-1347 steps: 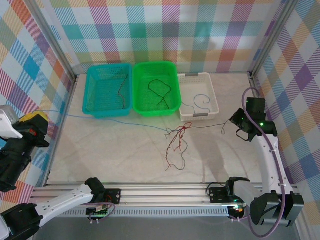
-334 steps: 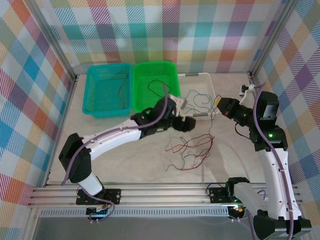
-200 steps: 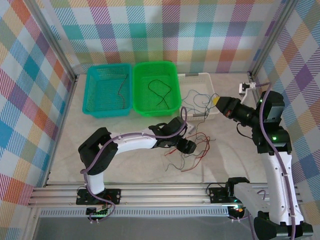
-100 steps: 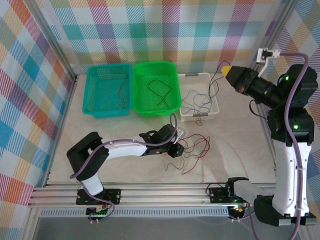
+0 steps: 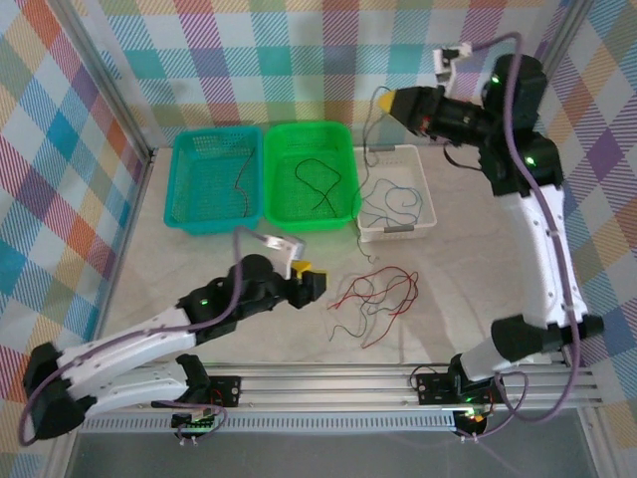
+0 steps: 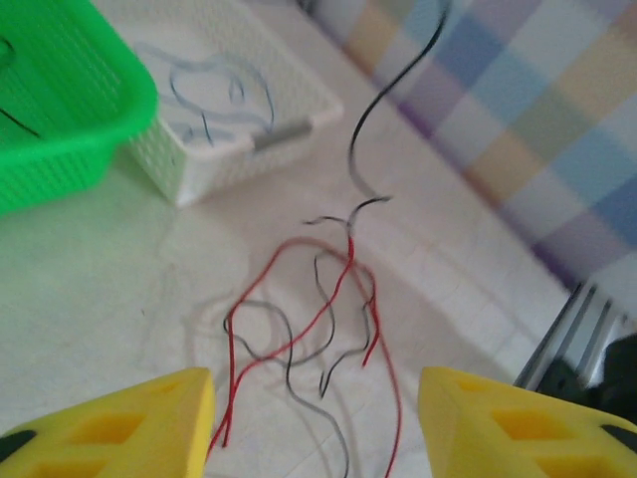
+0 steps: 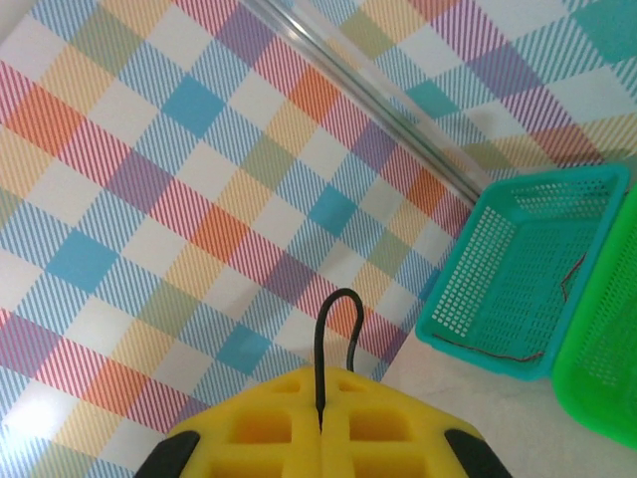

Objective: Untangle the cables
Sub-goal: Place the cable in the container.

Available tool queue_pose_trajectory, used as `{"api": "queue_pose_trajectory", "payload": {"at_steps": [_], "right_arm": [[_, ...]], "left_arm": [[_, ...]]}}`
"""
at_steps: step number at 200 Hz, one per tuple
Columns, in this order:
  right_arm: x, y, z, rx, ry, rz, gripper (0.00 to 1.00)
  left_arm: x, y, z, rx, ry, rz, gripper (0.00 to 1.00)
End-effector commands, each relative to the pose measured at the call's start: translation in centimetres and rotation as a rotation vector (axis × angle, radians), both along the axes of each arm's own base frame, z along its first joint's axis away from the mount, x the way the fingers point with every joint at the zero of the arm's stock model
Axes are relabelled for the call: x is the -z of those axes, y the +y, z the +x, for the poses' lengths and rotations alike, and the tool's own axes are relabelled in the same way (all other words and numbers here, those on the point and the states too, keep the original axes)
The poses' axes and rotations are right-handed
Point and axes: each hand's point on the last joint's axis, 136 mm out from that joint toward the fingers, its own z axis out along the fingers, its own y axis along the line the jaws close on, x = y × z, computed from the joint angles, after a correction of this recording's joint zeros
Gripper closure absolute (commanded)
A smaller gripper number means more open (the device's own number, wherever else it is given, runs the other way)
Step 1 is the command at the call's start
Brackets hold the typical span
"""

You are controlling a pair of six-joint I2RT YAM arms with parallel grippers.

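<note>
The right claw [image 5: 396, 101] now sits higher and further left than half a second ago, up near the checked back wall [image 5: 299, 60]. The thin black wire [image 5: 368, 134] pinched in it hangs in a longer run, down past the white plastic basket [image 5: 430, 199]. The left claw [image 5: 311, 284] is off the loose tangle of red and dark wires [image 5: 376, 297] and sits left of it, fingers apart. Its arm is now folded back, its elbow out past the near left corner of the surface [image 5: 199, 259].
</note>
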Motion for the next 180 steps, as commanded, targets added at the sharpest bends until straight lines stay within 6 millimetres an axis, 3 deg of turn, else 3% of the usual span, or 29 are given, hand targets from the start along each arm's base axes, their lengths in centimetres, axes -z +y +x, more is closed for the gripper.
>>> {"api": "queue_pose_trajectory", "payload": {"at_steps": [1,49,71,92,123,146,180], "right_arm": [[-1.2,1.6,1.4,-0.037,-0.061,-0.021,1.00],[-3.2,4.3,6.1,-0.093,-0.114,0.065,1.00],[-1.4,5.6,8.8,-0.113,-0.081,0.093,1.00],[2.7,6.9,11.6,-0.121,-0.014,0.053,1.00],[10.8,8.5,15.5,-0.106,0.102,-0.052,1.00],[16.2,9.7,17.1,-0.098,0.142,-0.146,1.00],[22.5,10.0,18.6,-0.056,0.216,-0.260,1.00]], "left_arm": [[1.5,4.2,-0.3,-0.120,0.040,0.070,0.37],[1.8,9.7,-1.6,-0.258,0.057,0.057,0.25],[2.0,10.7,-1.8,-0.288,0.063,0.062,0.24],[2.0,11.5,-1.5,-0.327,0.054,0.070,0.23],[2.1,11.3,-1.3,-0.327,0.051,0.083,0.23],[2.3,11.0,-1.2,-0.322,0.057,0.101,0.23],[2.3,11.0,-1.1,-0.326,0.054,0.097,0.23]]}}
